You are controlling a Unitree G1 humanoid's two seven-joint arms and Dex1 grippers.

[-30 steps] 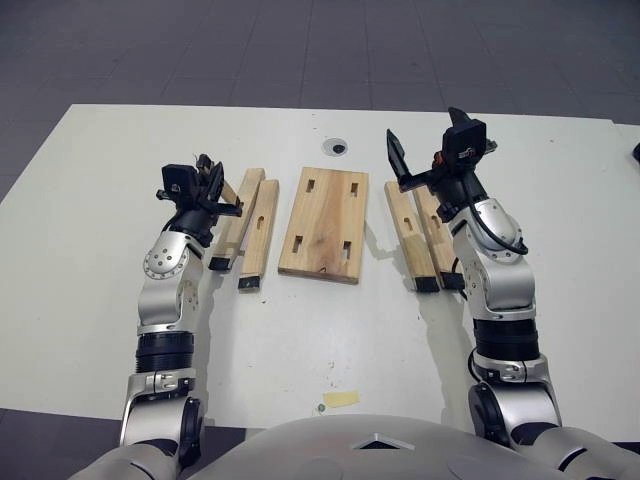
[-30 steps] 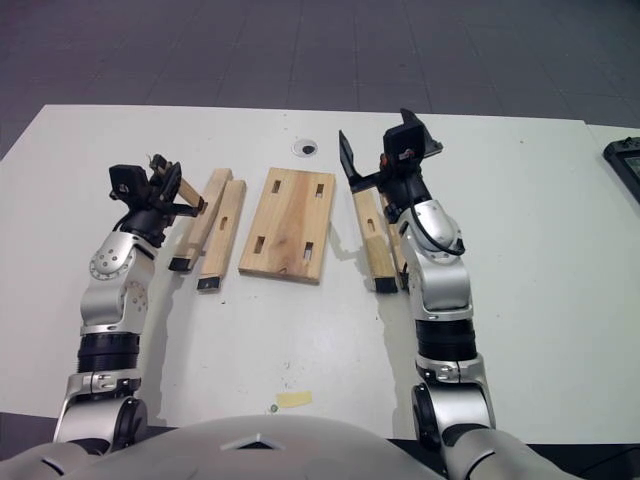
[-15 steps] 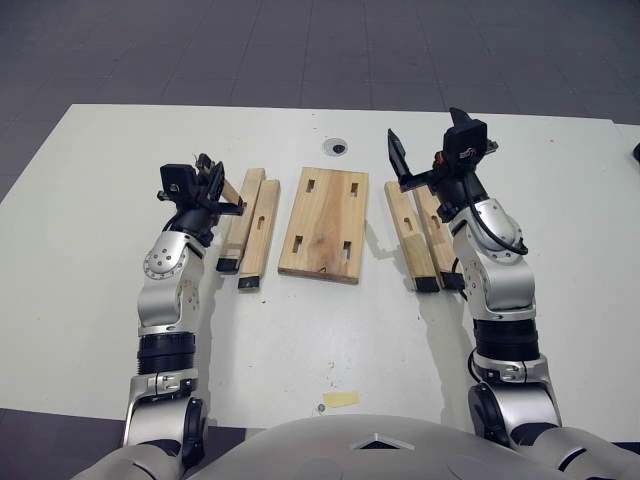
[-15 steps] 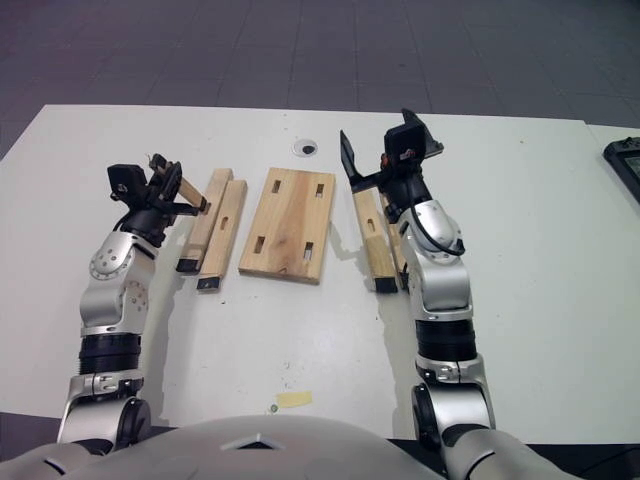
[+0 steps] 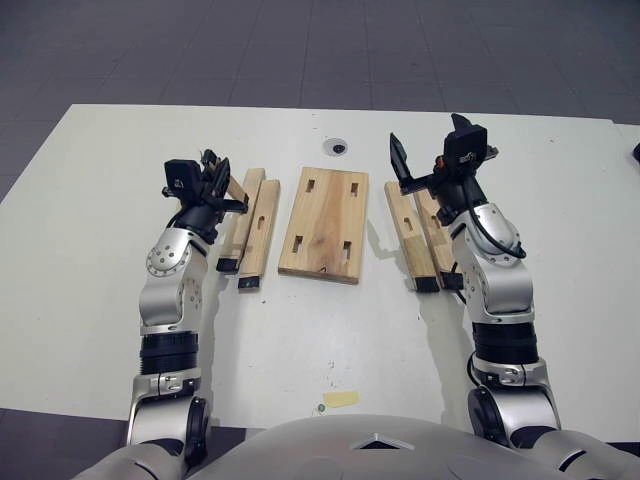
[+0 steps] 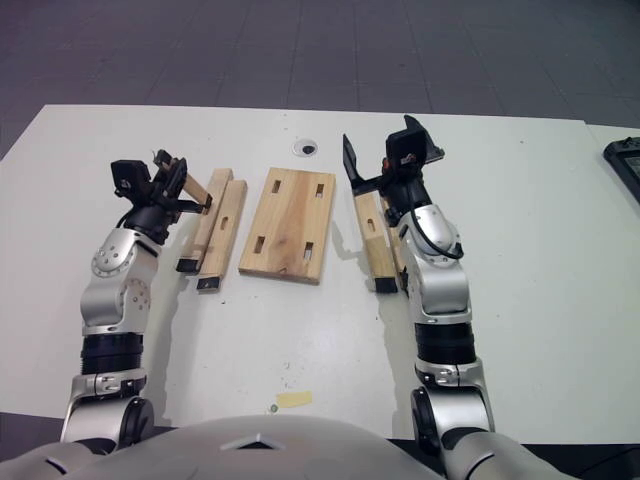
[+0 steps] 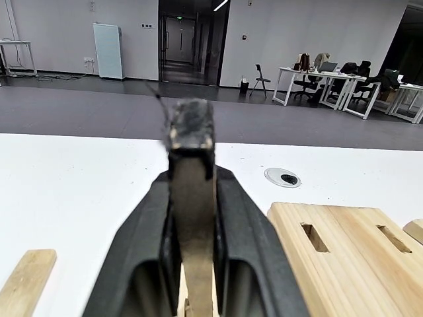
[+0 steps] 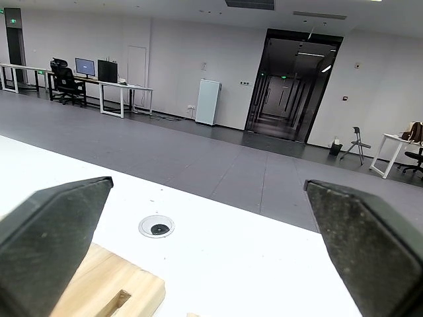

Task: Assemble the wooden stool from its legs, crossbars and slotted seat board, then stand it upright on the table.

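Note:
The slotted seat board (image 5: 325,222) lies flat at the table's middle. To its left lie two wooden legs. My left gripper (image 5: 215,190) is shut on a separate wooden bar; in the left wrist view that bar (image 7: 192,198) sits clamped between the black fingers (image 7: 149,238), dark-capped end forward. The second leg (image 5: 258,230) rests beside the outer one. Right of the board lie two more legs (image 5: 408,235) side by side. My right gripper (image 5: 428,150) hovers open over their far ends, its fingers (image 8: 53,244) wide apart with nothing between them.
A round cable grommet (image 5: 338,147) sits in the table beyond the board. A yellow sticker (image 5: 340,398) lies near the front edge. A black device (image 6: 625,160) is at the table's far right. Another wooden end (image 7: 26,284) shows beside my left gripper.
My left gripper has moved slightly farther out and toward the board with the bar; the outer leg's near end slid closer to the second leg. The right arm barely moved.

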